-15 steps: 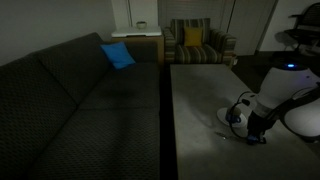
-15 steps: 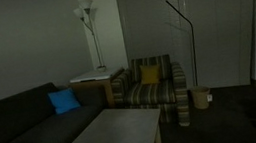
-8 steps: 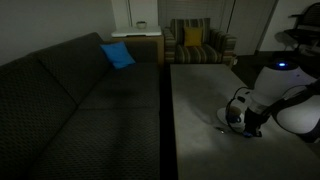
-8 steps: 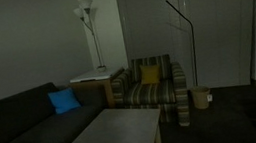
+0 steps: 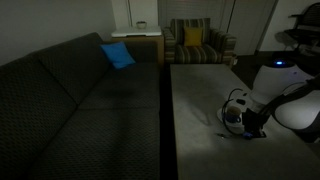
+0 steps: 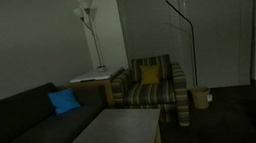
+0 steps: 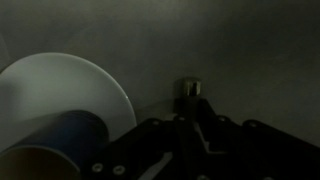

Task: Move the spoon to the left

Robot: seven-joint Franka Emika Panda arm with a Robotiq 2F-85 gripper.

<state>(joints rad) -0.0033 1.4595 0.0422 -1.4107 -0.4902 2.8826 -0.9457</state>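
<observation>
The room is dim. In the wrist view my gripper (image 7: pixel 190 92) comes in from the bottom, its fingertips nearly closed over the grey tabletop (image 7: pixel 240 50); a shiny metal end, most likely the spoon's, shows between them there. Just to its left lies a round white saucer (image 7: pixel 80 80) holding a dark blue cup (image 7: pixel 60 140). In an exterior view the gripper (image 5: pixel 236 118) is down at the table's near right part, and a thin pale sliver (image 5: pixel 222 121), as far as I can tell the spoon, lies just left of it. Whether it is held stays unclear.
A long dark sofa (image 5: pixel 70 100) runs along the left of the table (image 5: pixel 195 90). A blue cushion (image 5: pixel 117 55), a striped armchair (image 5: pixel 195 42) with a yellow pillow and a floor lamp (image 6: pixel 88 27) stand at the far end.
The arm has shifted a little farther along the table with its fingers still nearly closed. Its blue light has come further into the second exterior view's lower left corner.
</observation>
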